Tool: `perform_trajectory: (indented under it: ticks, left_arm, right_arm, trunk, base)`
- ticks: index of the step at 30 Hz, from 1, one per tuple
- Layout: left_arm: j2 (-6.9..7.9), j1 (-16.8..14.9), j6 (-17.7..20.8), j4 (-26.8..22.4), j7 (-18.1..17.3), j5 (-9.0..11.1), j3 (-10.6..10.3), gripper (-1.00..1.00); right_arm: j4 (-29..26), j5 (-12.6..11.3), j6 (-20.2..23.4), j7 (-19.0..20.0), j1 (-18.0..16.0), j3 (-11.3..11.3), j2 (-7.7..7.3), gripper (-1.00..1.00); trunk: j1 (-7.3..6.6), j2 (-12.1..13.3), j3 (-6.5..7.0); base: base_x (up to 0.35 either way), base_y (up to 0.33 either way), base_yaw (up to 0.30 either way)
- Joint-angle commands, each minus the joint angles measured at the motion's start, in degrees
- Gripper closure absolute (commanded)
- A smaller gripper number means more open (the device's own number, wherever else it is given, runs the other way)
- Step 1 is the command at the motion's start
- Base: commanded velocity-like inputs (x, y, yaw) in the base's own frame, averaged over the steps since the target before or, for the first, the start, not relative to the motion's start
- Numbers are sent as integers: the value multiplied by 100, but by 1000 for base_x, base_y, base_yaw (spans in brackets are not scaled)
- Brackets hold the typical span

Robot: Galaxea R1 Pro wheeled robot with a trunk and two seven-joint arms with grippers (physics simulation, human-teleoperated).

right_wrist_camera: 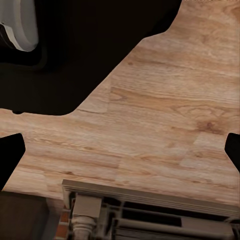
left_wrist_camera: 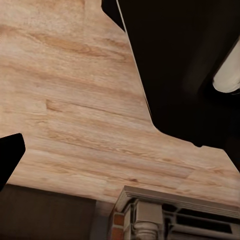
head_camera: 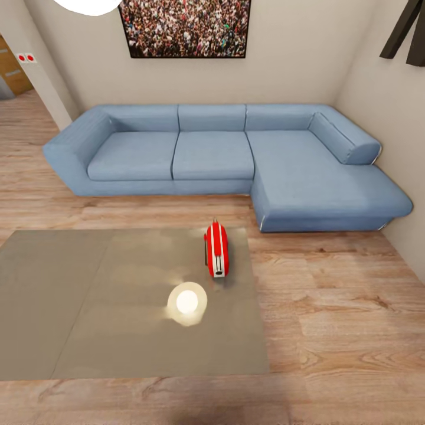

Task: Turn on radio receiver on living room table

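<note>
Radio receiver [head_camera: 216, 249] upright near table's [head_camera: 71, 307] far right corner, untouched. Approach step: next, roll closer, extend an arm. Gripper spread: wide open

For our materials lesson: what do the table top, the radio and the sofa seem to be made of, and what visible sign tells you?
Table: probably glass or a polished top, grey-brown and glossy; it mirrors a round lamp glow.
Radio: looks like smooth hard plastic, bright red with white stripes and a silvery end.
Sofa: seemingly matt blue fabric, with soft seamed cushions and no shine.
</note>
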Motion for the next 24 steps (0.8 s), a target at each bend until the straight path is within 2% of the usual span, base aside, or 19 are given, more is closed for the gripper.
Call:
perform_trajectory:
  ticks: [1, 16, 24]
  left_arm:
    - [0, 0, 0, 0, 0, 0, 0, -100]
    - [0, 0, 0, 2, 0, 1, 0, -100]
    - [0, 0, 0, 0, 0, 1, 0, -100]
  right_arm:
    - [0, 12, -4, 0, 1, -1, 0, -100]
    - [0, 44, -16, 1, 2, -1, 0, -100]
    - [0, 20, -11, 0, 1, -6, 0, -100]
  trunk:
    - [0, 0, -4]
    - [0, 0, -11]
    - [0, 0, -11]
  base:
    - [180, 0, 0]
    - [296, 0, 0]
    - [72, 0, 0]
